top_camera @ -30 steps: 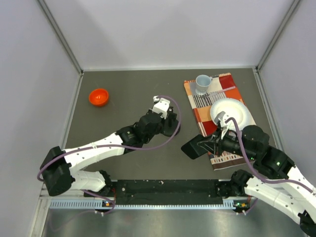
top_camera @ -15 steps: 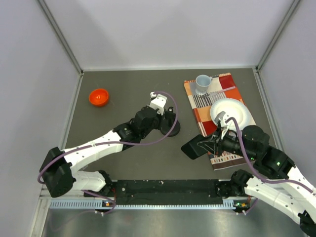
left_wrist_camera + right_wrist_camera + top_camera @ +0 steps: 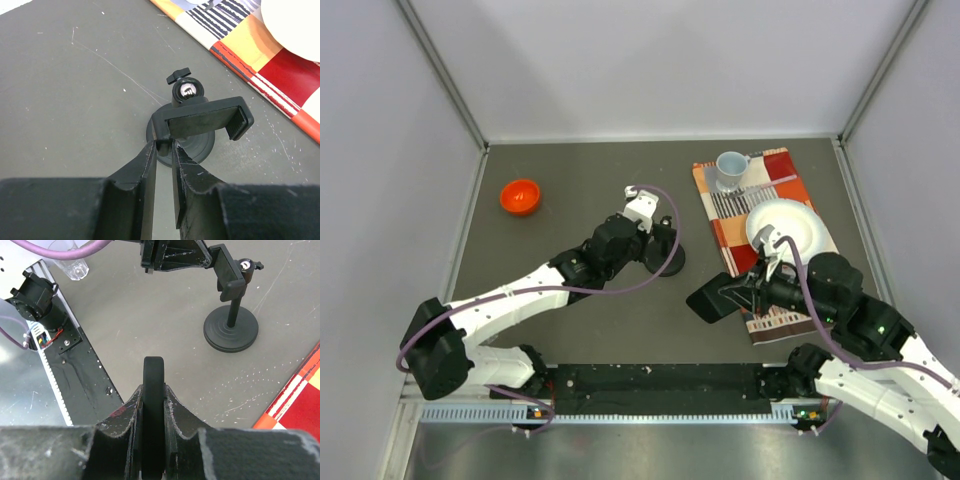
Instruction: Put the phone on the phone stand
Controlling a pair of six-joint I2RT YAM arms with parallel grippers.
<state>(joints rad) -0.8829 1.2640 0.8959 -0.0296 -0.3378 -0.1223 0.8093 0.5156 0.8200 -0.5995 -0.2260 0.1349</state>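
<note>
The phone stand stands upright mid-table on its round base; the left wrist view shows its clamp cradle and ball joint. My left gripper is nearly closed at the left end of the cradle, fingertips not yet pinching it. My right gripper is shut on the phone and holds it above the table, right of the stand and apart from it. In the right wrist view the phone shows edge-on between the fingers, with the stand ahead to the right.
A checkered cloth lies at the right with a cup and a white plate on it, close behind my right gripper. An orange bowl sits at the far left. Grey walls enclose the table.
My left arm shifted slightly farther in at the stand. The right arm with the phone has barely moved.
</note>
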